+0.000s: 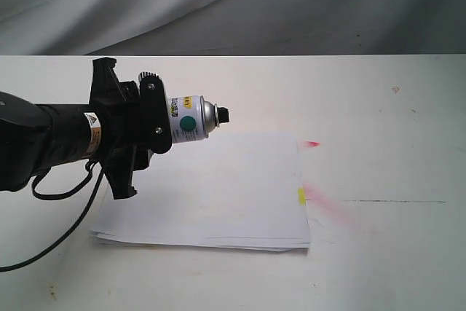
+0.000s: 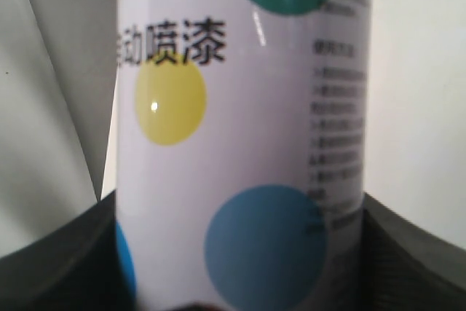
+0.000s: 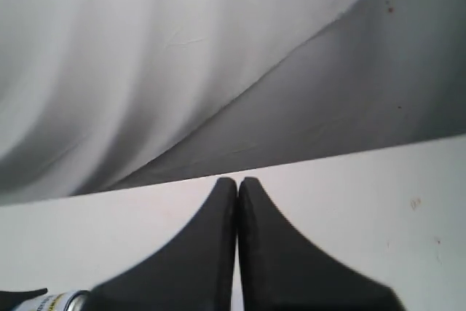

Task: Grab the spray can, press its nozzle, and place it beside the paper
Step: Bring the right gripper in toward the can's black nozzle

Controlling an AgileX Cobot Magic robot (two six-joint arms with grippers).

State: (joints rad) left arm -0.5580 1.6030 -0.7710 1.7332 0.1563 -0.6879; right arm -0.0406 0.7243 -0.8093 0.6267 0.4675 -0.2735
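Note:
The spray can (image 1: 191,119) hangs on its side in the air above the paper's (image 1: 218,194) back left part. Its black nozzle (image 1: 223,115) points right. My left gripper (image 1: 153,114) is shut on the can's body. In the left wrist view the label with coloured dots (image 2: 244,129) fills the frame between the two dark fingers (image 2: 65,260). The paper lies flat on the white table with a yellow tab (image 1: 301,195) on its right edge. My right gripper (image 3: 237,183) is shut with nothing in it and is out of the exterior view.
Red paint streaks (image 1: 312,143) mark the table just right of the paper. A black cable (image 1: 65,231) trails from the left arm over the table's left side. A grey cloth backdrop (image 1: 218,5) hangs behind the table.

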